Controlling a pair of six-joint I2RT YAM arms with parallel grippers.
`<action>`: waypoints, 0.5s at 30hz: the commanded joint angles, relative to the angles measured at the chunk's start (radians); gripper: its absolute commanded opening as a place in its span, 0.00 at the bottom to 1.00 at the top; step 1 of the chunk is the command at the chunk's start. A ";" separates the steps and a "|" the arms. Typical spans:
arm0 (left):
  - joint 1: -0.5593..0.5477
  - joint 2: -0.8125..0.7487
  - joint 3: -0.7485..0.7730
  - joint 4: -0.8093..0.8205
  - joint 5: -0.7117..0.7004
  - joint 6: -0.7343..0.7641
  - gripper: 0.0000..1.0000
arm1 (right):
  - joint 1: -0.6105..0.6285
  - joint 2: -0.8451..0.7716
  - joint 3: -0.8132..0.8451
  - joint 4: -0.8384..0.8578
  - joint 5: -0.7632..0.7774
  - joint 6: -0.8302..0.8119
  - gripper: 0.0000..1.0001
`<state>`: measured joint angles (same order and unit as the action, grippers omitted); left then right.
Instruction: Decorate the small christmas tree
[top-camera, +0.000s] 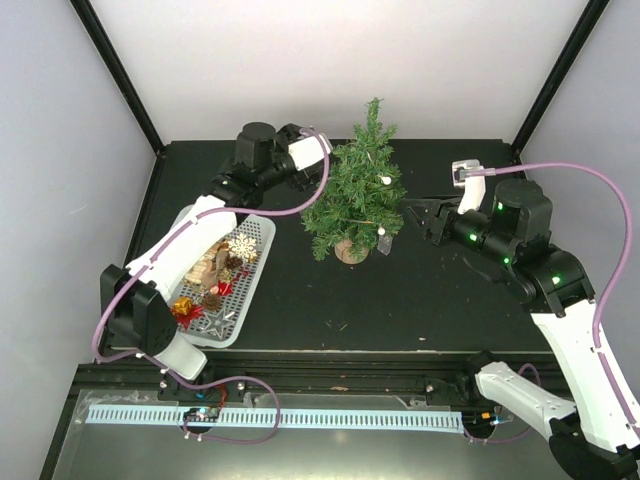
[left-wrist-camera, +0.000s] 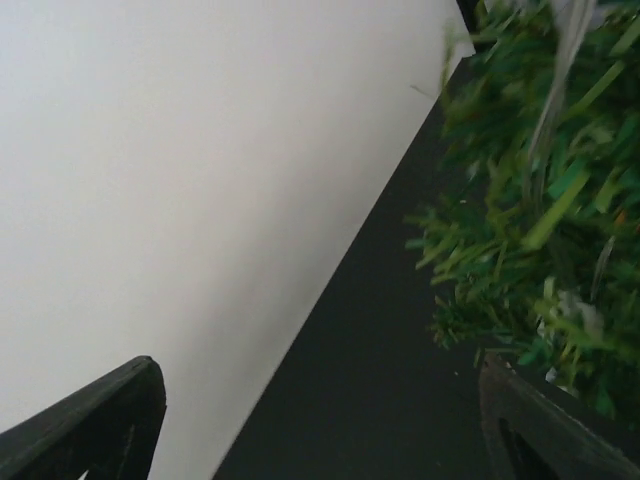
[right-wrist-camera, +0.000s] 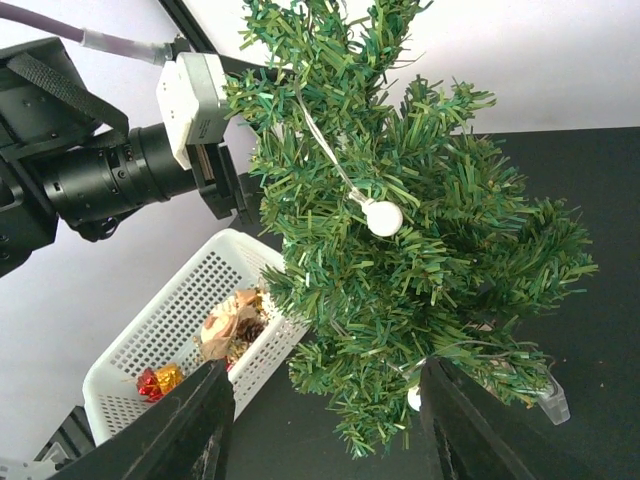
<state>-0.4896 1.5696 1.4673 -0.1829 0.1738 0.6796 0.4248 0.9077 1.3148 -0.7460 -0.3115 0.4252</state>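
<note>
The small christmas tree (top-camera: 358, 185) stands on its wood-slice base (top-camera: 351, 251) at the table's middle back, with white balls on a cord hung in it (right-wrist-camera: 383, 217). My left gripper (top-camera: 318, 170) is open and empty, right at the tree's left side; in the left wrist view its fingers (left-wrist-camera: 90, 425) frame white wall and bare table, with tree branches (left-wrist-camera: 530, 200) at the right finger. My right gripper (top-camera: 420, 215) is open and empty just right of the tree; in the right wrist view its fingers (right-wrist-camera: 170, 430) frame the tree (right-wrist-camera: 400, 250).
A white basket (top-camera: 250, 285) at the left holds several ornaments: a white snowflake (top-camera: 242, 245), pine cones, a red-gold gift (top-camera: 184, 308), a silver star (top-camera: 215, 322). It also shows in the right wrist view (right-wrist-camera: 160, 320). White walls with black posts surround the table.
</note>
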 joint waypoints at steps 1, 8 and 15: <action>0.048 -0.083 -0.038 0.029 0.046 -0.083 0.89 | 0.003 -0.018 -0.001 0.017 0.033 -0.020 0.52; 0.167 -0.215 -0.112 -0.019 0.082 -0.186 0.99 | 0.003 -0.022 0.078 -0.123 0.293 -0.059 0.53; 0.355 -0.268 -0.090 -0.245 0.210 -0.289 0.99 | 0.002 -0.013 0.097 -0.253 0.387 -0.120 0.52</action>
<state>-0.2024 1.3121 1.3499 -0.2535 0.3046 0.4618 0.4248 0.8974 1.4136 -0.9062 -0.0105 0.3523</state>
